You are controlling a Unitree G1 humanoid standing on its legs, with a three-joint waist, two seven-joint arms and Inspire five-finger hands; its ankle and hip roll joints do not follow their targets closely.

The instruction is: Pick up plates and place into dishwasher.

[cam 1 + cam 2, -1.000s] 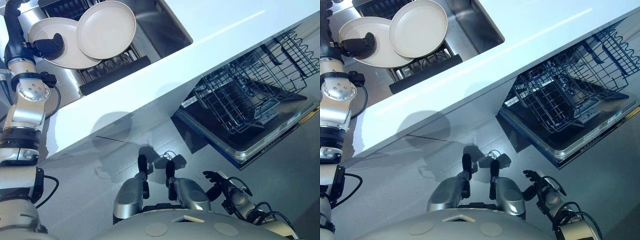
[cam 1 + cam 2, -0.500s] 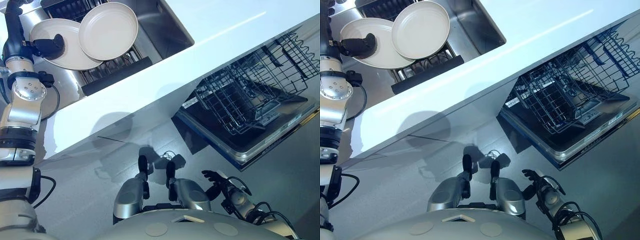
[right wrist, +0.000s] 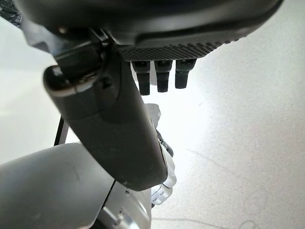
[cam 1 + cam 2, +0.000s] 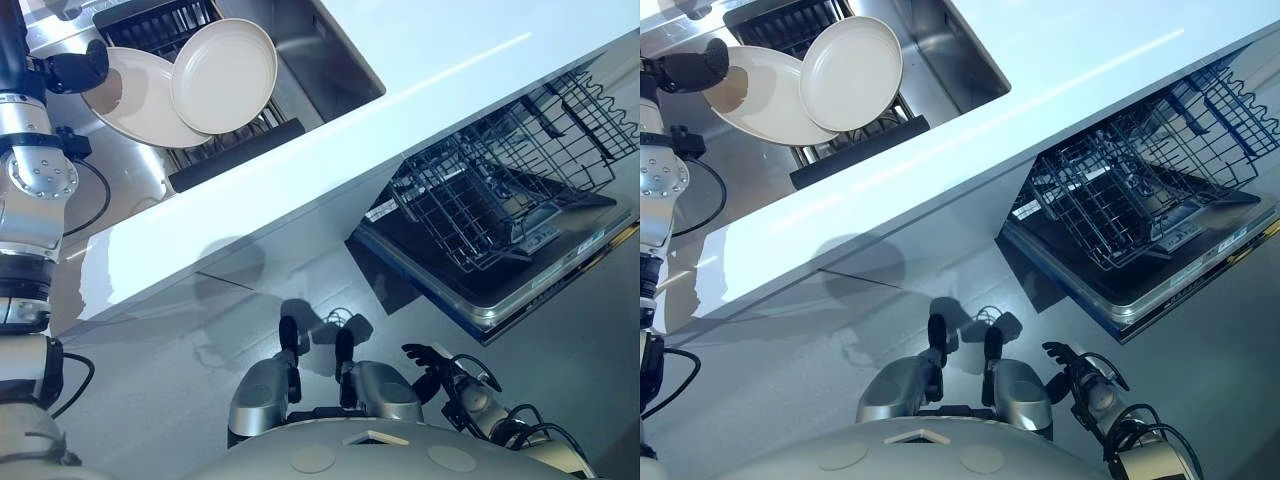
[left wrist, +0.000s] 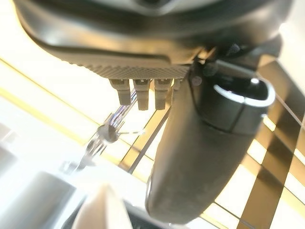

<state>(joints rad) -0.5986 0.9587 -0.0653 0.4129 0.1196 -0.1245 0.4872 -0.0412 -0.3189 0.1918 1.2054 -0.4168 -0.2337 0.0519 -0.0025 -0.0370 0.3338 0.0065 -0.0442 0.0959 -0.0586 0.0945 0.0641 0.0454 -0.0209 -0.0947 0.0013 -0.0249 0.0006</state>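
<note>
Your left hand [image 4: 78, 68] up at sink [image 4: 330, 60], thumb curled over rim of larger plate [image 4: 125, 100]; hand open, not pinching rim, fingers hidden. Smaller plate [image 4: 224, 75] overlaps larger one, both leaning on dark drying rack [image 4: 235, 140] in sink basin. Dishwasher [image 4: 500, 290] door down, wire rack [image 4: 500, 190] pulled out, nothing in it. Your right hand [image 4: 432, 362] low beside body over floor, fingers loosely spread, holding nothing. White countertop [image 4: 400, 90] between sink and dishwasher.
</note>
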